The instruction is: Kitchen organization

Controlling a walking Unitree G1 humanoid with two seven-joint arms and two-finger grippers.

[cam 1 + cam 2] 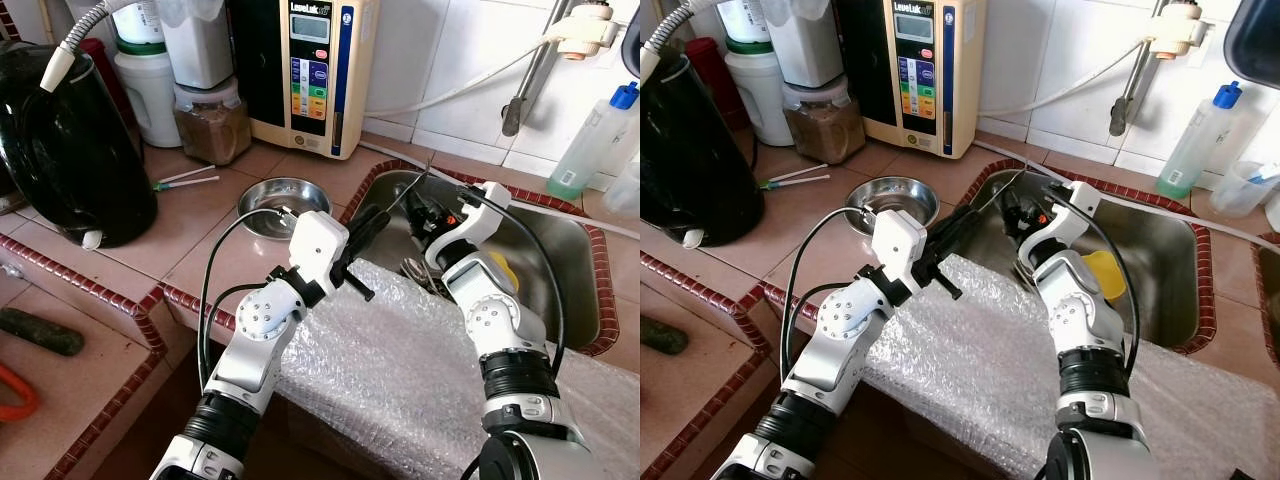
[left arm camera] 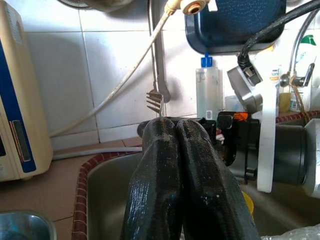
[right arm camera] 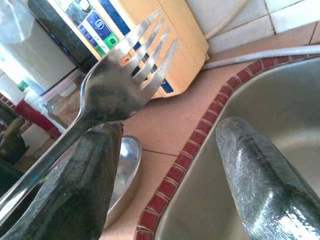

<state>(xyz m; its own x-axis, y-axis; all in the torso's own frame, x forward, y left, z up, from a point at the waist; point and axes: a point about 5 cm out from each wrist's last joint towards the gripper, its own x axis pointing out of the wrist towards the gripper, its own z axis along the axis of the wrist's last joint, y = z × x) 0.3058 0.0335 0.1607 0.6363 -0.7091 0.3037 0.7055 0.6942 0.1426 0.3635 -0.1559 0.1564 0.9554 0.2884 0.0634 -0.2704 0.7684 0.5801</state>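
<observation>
A steel fork [image 3: 120,75] is held in the left gripper, tines up, above the far-left corner of the steel sink [image 1: 560,250]. The right gripper's fingers stand apart, with nothing between them. The left gripper [image 1: 365,232], fingers pressed together and holding the fork by its handle, points toward the right one from the left, over bubble wrap [image 1: 400,370]. The fork looks light, rigid and slippery; its narrow handle seems the best place to clamp. A steel bowl [image 1: 283,200] sits on the tiled table [image 1: 200,215].

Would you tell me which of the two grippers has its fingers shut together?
The left gripper: its fingers press together, while the right gripper stands open with nothing in it.
</observation>
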